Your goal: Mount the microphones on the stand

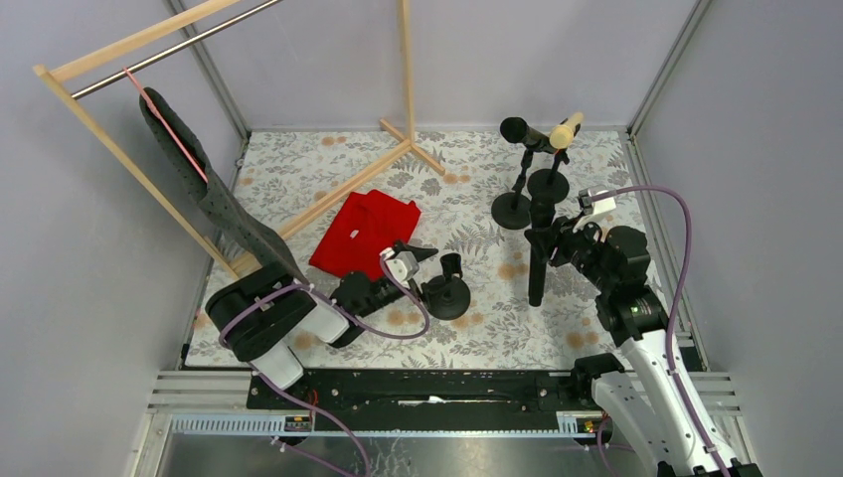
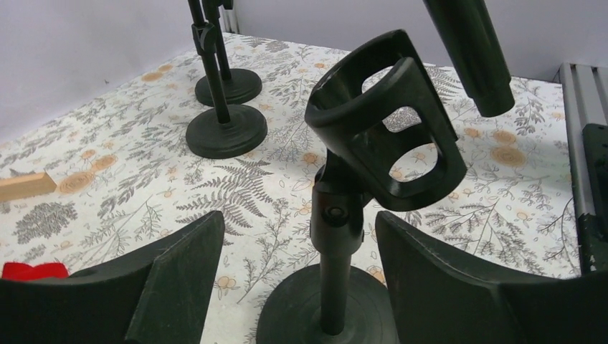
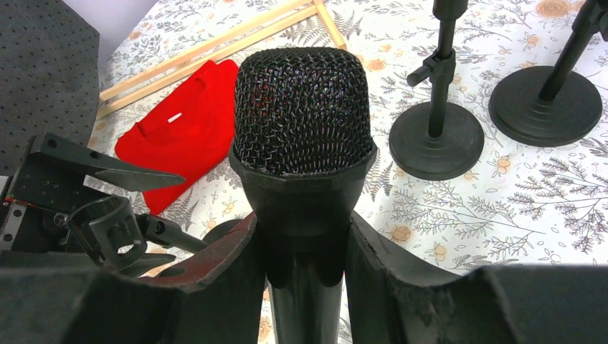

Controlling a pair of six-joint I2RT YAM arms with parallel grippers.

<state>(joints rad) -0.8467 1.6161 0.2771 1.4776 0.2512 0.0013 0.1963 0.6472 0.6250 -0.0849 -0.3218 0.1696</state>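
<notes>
Black microphone (image 1: 538,273) near upright, head up

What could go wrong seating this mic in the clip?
The left tool sits open around the near stand, not clamping it; a push could tip it. The right tool grips the black microphone near its head, so the tail, off to one side of the clip, may miss.

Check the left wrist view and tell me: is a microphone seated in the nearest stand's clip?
No, the clip is empty, with the patterned tablecloth showing through its openings.
</notes>
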